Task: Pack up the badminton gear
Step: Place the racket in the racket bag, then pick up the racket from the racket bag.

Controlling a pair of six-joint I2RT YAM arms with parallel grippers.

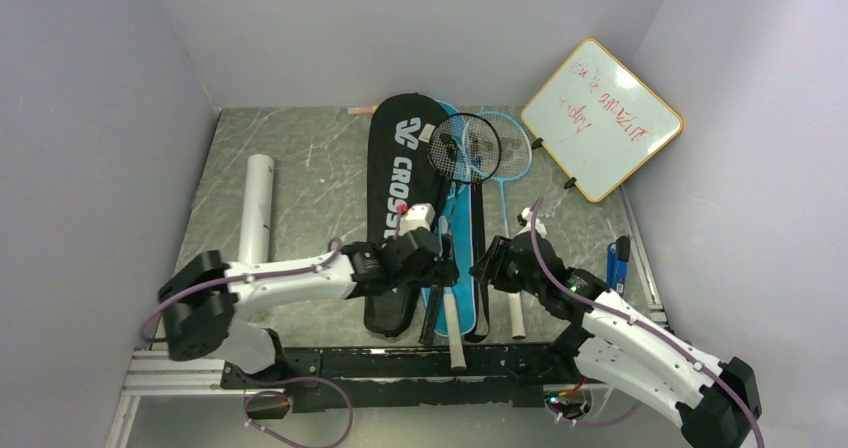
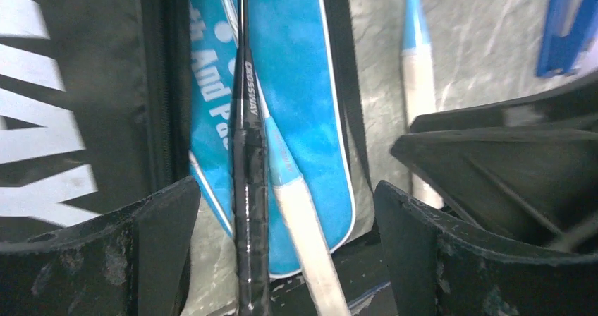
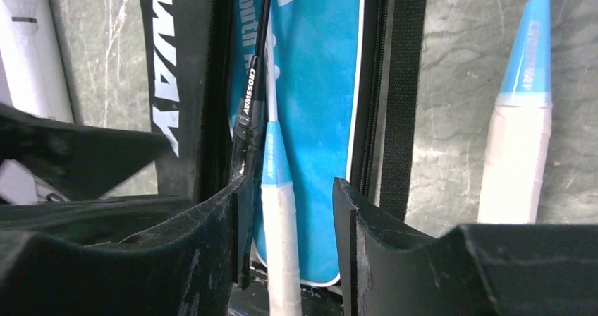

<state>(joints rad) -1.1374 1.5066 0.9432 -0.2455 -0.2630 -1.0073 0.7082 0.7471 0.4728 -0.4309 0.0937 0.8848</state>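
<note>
The black "CROSSWAY" cover lies flat with the blue cover to its right. A black-handled racket and a white-gripped racket lie on the blue cover. My left gripper is open, its fingers either side of both handles. My right gripper is open around the white grip, the black handle by its left finger. The light-blue racket lies on the table to the right. The white tube lies at left. No shuttlecocks show.
The wood-framed whiteboard leans in the back right corner. A blue object lies by the right wall. Grey walls close in on both sides. The black rail runs along the table's near edge, under the handle ends.
</note>
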